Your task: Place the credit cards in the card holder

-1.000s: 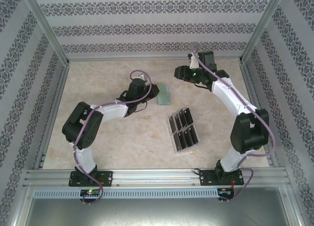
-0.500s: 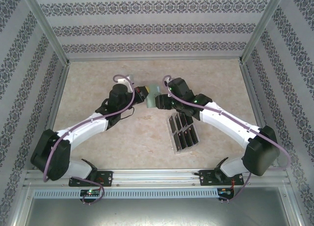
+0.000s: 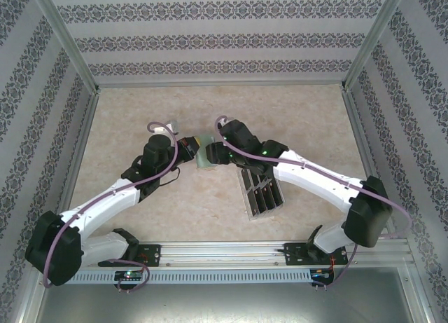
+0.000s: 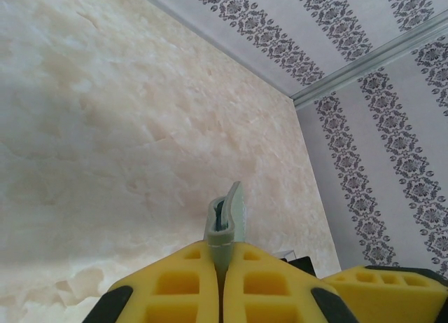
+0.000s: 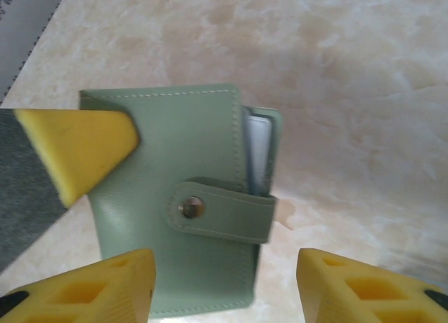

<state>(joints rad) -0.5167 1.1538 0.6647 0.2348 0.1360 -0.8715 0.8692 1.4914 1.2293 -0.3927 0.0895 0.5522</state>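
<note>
The sage-green card holder (image 3: 205, 159) is held off the table at mid-table, its snap strap (image 5: 222, 212) fastened. My left gripper (image 4: 222, 270) is shut on one edge of it (image 4: 227, 221); its yellow finger (image 5: 78, 153) lies across the cover (image 5: 175, 148). My right gripper (image 5: 224, 289) is open, its fingertips (image 5: 105, 289) spread on either side of the strap end without touching. Seen from above, the two grippers (image 3: 190, 149) (image 3: 215, 153) meet at the holder. The black credit cards (image 3: 260, 191) stand in rows just to the right.
The cards sit in a clear slotted tray (image 3: 249, 212) under my right forearm. Aluminium posts and patterned walls (image 3: 224, 43) enclose the marbled tabletop (image 3: 140, 113), with a rail along the near edge.
My right arm moved left and nearer, to the card holder. The left gripper carried the holder a little left and nearer.
</note>
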